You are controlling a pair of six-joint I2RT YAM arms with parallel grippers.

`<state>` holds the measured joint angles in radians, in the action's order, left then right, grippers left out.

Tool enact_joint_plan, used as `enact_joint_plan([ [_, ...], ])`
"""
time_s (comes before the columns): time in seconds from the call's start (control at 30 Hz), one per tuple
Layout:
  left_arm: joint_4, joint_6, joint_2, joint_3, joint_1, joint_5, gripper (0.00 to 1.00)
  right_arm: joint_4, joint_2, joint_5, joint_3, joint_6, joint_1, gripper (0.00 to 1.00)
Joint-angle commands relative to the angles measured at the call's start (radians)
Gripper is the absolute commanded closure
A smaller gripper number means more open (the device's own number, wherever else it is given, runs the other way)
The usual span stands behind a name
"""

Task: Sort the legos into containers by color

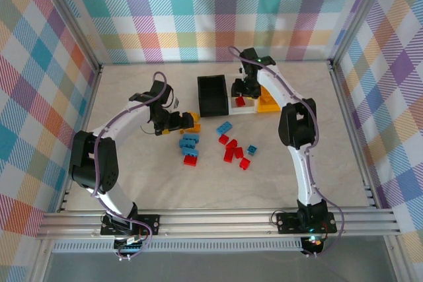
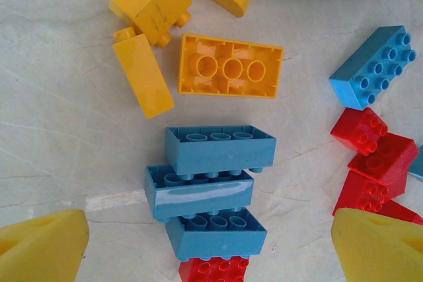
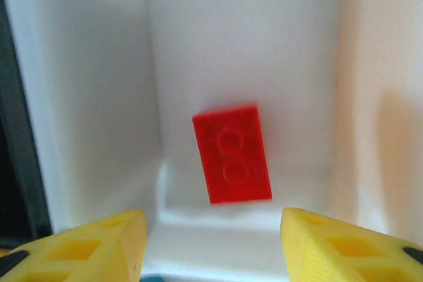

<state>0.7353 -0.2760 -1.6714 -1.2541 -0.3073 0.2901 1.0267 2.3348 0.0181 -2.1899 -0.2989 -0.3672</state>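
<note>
The black bin [image 1: 213, 95], white bin [image 1: 240, 105] and orange-yellow bin [image 1: 267, 100] stand in a row at the back. My right gripper [image 3: 208, 246] hangs open over the white bin [image 3: 198, 44], where one red brick [image 3: 232, 154] lies apart from the fingers. My left gripper [image 2: 208, 246] is open above three blue bricks [image 2: 206, 189] lying side by side, with a red brick [image 2: 215, 270] at their near end. Orange-yellow bricks [image 2: 230, 66] lie just beyond. More red bricks [image 1: 235, 152] and blue bricks [image 1: 225, 127] are scattered mid-table.
Aluminium rails and plaid walls close in the table on all sides. Bare tabletop [image 1: 330, 163] stretches right of the right arm and along the front. A blue brick [image 2: 374, 65] and red bricks [image 2: 373, 163] lie right of the left gripper.
</note>
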Motion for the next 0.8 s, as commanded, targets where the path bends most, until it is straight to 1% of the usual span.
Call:
enact_joint_plan([
  [0.0, 0.027, 0.008, 0.004, -0.035, -0.004, -0.01, 0.05, 0.036, -0.234, -0.001, 0.193, -0.012, -0.045, 0.44],
  [0.03, 0.026, 0.011, 0.004, -0.035, -0.004, -0.013, 0.05, 0.028, -0.311, -0.006, 0.309, -0.032, -0.066, 0.43],
  [0.13, 0.018, 0.013, 0.003, -0.028, -0.004, -0.014, 0.05, 0.028, -0.465, -0.008, 0.543, -0.094, -0.107, 0.41],
  [0.2, 0.016, 0.014, -0.001, -0.027, -0.004, -0.011, 0.05, 0.02, -0.575, 0.001, 0.724, -0.145, -0.143, 0.35],
  [0.23, 0.014, 0.015, -0.006, -0.029, -0.004, -0.008, 0.05, 0.018, -0.61, 0.003, 0.778, -0.168, -0.157, 0.32],
  [0.33, 0.007, 0.016, -0.015, -0.029, -0.004, 0.002, 0.05, -0.004, -0.692, 0.013, 0.933, -0.239, -0.207, 0.29],
  [0.43, 0.007, 0.014, -0.027, -0.028, -0.004, 0.013, 0.05, -0.037, -0.707, 0.017, 1.021, -0.293, -0.262, 0.29],
  [0.53, 0.009, 0.014, -0.026, -0.026, -0.004, 0.021, 0.05, -0.084, -0.69, 0.025, 1.076, -0.334, -0.298, 0.29],
  [0.77, 0.013, 0.017, -0.016, -0.015, -0.004, 0.016, 0.05, -0.169, -0.62, 0.022, 1.114, -0.339, -0.316, 0.31],
])
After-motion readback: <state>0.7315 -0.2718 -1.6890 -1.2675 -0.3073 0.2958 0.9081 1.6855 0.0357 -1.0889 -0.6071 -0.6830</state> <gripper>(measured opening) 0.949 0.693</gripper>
